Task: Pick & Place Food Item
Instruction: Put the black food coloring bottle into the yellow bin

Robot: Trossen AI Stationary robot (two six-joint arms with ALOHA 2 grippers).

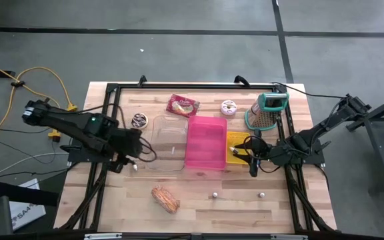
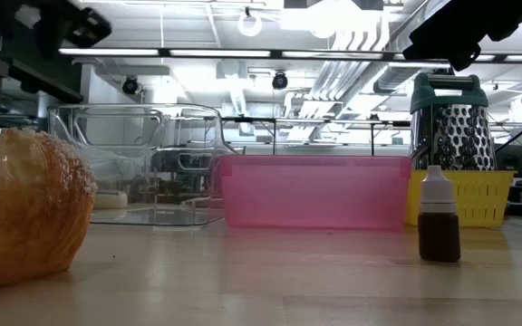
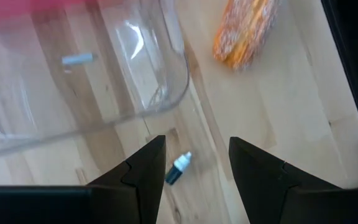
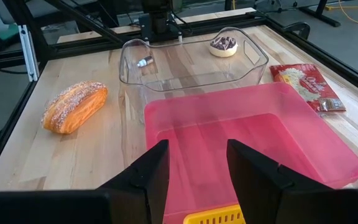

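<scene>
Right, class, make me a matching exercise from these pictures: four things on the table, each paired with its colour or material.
Things:
1. bin
2. basket
3. container
4. grater

Descriptions:
a. clear plastic
b. metal with a teal handle
c. pink
d. yellow

Pairs: 1-c, 2-d, 3-a, 4-b

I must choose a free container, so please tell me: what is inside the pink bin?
The pink bin looks empty: in the right wrist view its floor is bare. The right gripper covers a strip of the floor, and the yellow basket sits beside the bin, outside it.
</scene>
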